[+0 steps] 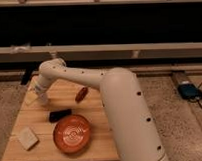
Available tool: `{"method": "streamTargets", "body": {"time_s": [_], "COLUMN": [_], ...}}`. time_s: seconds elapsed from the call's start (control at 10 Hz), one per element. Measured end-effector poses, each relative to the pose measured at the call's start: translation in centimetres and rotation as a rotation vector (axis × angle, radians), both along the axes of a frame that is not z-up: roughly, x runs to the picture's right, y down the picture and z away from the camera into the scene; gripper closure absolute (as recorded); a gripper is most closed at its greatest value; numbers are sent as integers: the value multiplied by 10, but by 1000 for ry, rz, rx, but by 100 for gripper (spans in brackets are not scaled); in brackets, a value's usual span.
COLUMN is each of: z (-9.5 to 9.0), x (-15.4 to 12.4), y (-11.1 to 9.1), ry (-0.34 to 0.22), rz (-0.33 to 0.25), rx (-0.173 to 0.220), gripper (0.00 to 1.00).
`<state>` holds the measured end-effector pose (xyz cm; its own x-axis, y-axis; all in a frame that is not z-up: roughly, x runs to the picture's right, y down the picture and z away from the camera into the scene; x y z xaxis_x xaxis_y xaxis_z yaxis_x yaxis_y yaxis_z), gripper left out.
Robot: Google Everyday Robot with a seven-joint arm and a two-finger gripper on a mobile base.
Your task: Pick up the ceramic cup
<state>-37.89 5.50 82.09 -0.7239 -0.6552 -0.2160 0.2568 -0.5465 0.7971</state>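
The ceramic cup point(43, 99) is a small off-white shape on the back left part of the wooden table point(97, 145). It is mostly covered by my gripper point(40, 93), which hangs at the end of the white arm point(79, 78) and is open, still above it. The cup is still on the table. A pale yellowish patch point(30, 99) lies just left of the gripper at the table's edge.
An orange plate point(72, 133) sits at the front middle, with a small black object point(59, 115) behind it. A red-brown object point(81, 94) lies right of the gripper. A flat pale block point(27, 138) is at the front left. A blue device point(187, 89) lies on the floor to the right.
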Motion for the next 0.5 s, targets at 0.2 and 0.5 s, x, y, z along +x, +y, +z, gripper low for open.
{"method": "streamTargets", "body": {"time_s": [0.2, 0.5], "z": [8, 16], "x": [2, 3], "y": [0, 0], "ry": [18, 35], "rz": [-13, -27], "rx": [-2, -2], "gripper": [24, 51]}}
